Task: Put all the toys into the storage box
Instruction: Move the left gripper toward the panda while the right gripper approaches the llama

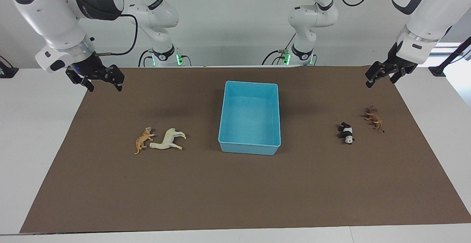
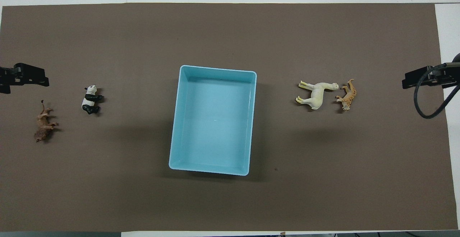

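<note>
Four toys lie on the table flanking the empty storage box (image 1: 249, 118), at its 3 and 9 o'clock. Right pincer (image 1: 98, 81) hangs spread above the table's edge; the left pincer (image 1: 382, 74) is spread too.

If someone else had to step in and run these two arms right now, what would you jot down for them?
Right gripper: open, holding nothing, up in the air over the mat's edge at its own end.
Left gripper: holding nothing, raised over the mat's edge at its end.
Storage box: mid-table, nothing inside.
Tiger and white horse: lying side by side toward the right arm's end.
Panda and brown lion: toward the left arm's end, the lion nearer the robots.
Done: nothing boxed yet.
Left: all four toys.
</note>
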Tool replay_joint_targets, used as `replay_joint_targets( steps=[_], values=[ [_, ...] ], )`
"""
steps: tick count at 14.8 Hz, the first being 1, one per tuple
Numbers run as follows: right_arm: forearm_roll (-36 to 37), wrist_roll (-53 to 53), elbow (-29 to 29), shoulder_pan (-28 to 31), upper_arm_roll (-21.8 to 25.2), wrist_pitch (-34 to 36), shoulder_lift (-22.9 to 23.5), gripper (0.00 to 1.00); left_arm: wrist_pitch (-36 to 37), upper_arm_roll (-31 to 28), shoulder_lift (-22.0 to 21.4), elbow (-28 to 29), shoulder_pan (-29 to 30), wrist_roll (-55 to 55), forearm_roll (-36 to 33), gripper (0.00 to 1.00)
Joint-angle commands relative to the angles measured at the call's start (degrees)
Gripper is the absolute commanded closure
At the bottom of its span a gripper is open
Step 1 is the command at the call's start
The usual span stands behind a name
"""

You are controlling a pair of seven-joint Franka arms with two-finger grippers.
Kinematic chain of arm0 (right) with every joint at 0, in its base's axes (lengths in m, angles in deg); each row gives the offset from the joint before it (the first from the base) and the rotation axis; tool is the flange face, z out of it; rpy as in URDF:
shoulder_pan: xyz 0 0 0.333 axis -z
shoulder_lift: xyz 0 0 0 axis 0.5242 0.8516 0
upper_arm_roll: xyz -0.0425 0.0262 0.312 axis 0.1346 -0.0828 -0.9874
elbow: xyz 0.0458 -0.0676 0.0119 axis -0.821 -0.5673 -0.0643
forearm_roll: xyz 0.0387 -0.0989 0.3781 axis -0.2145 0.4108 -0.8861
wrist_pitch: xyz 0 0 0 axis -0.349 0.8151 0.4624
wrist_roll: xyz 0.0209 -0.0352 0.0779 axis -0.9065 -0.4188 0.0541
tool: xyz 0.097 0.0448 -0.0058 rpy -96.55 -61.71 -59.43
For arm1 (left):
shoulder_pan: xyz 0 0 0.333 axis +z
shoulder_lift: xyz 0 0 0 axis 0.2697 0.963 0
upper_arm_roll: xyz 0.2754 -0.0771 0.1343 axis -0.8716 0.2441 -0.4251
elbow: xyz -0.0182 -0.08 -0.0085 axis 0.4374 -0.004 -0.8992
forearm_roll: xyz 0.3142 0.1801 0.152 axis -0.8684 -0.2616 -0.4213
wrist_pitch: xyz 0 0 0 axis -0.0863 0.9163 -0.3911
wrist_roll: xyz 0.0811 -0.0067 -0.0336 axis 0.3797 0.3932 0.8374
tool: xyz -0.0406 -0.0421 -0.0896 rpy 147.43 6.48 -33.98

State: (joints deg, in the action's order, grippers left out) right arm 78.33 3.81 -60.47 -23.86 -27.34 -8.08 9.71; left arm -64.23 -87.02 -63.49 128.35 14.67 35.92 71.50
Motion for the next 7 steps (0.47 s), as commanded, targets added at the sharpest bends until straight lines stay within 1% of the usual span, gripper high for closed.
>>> replay_joint_targets(
  steps=[1,3,5,7],
  values=[
    [0.2,-1.4,-3.8,0.2,-0.2,-3.3,-2.0,0.0,-8.2,0.1,1.3,6.1,1.9,-4.0,0.5,0.0],
    [0.2,-4.0,-6.5,-0.2,-0.3,-7.3,-1.2,0.0,-12.3,0.1,3.3,8.0,2.0,-7.4,0.5,0.0],
    [0.2,-8.1,-6.1,-1.8,-0.4,-8.1,0.9,0.0,-15.2,0.1,5.8,10.1,1.9,-7.7,0.5,0.0],
    [0.2,-11.3,-4.0,-3.0,-0.6,-8.2,3.8,0.01,-22.3,0.0,6.1,16.7,2.0,-10.3,0.4,0.0]
  ],
)
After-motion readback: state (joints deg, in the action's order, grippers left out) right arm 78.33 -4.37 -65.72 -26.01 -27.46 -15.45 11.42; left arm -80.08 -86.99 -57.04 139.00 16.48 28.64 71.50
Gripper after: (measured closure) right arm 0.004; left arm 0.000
